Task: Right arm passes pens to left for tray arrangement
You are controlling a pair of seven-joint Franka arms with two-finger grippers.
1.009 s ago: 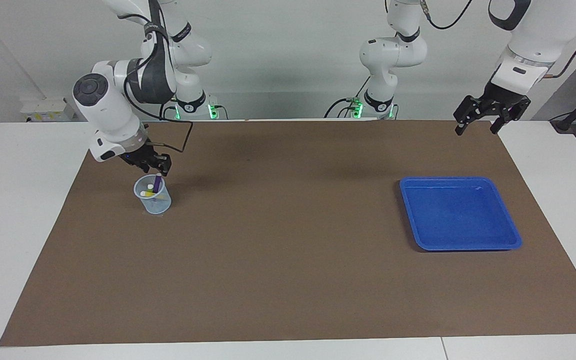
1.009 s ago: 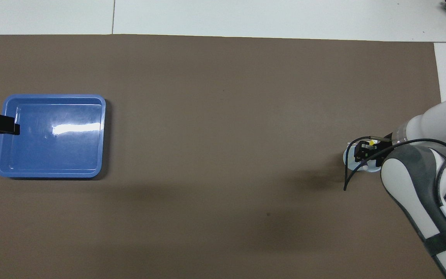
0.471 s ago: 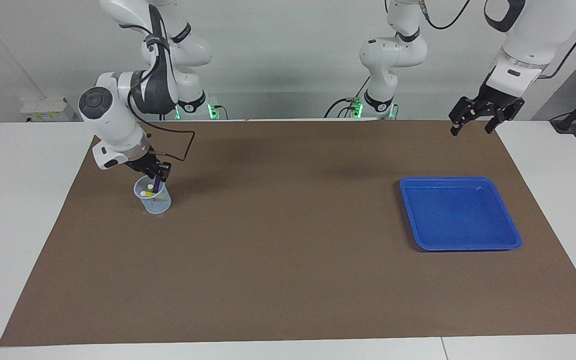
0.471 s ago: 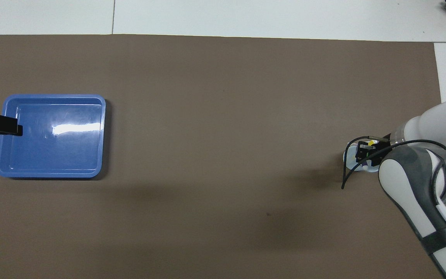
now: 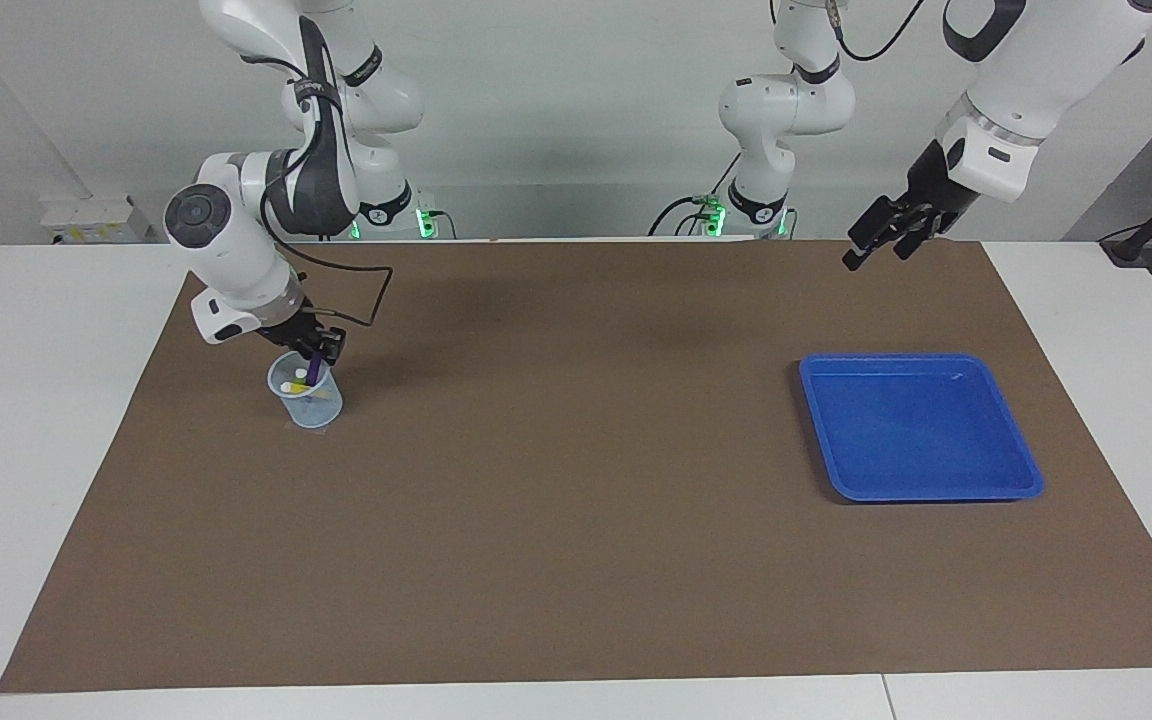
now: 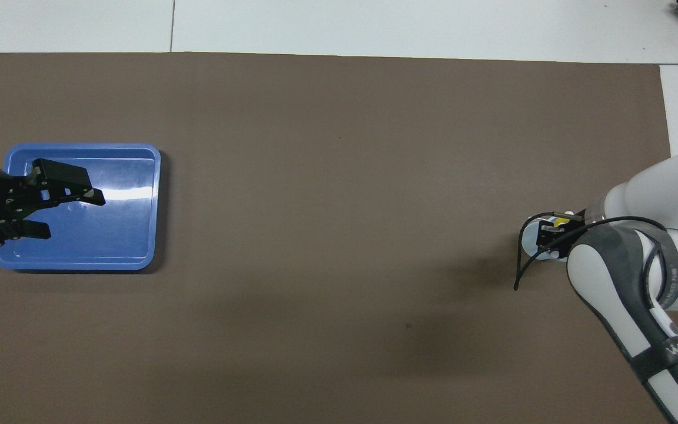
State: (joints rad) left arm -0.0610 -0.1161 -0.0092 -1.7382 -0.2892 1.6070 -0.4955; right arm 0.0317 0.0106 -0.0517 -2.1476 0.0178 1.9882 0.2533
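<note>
- Pens (image 5: 302,378) upright in cup (image 5: 306,398), toward right arm's end of desk (image 5: 576,560); purple pen (image 5: 314,366) tallest, yellow and green lower inside.
- Right gripper (image 5: 316,349) down at cup's mouth, fingers closing on purple pen's upper end (grip not yet set, lift not yet made).
- Left gripper (image 5: 881,235) up in air, fingers spread and empty; in overhead view appears over tray (image 6: 139,259), though raised well above it.
- Tray empty, toward left arm's end of desk, well apart from cup.
- Likely light, stiff, smooth-barrelled pens: slippery under a pinch, so hold near the top and pull straight up along the barrel.
- Cup probably light too; a sideways tug could tip it or drag it over the brown mat (image 5: 576,480).
- For handover, best to leave the lower barrel bare for the left gripper.
- Wide bare mat between cup and tray: plenty of room for a mid-desk pass.
- Raised tray rim to clear on placement.
</note>
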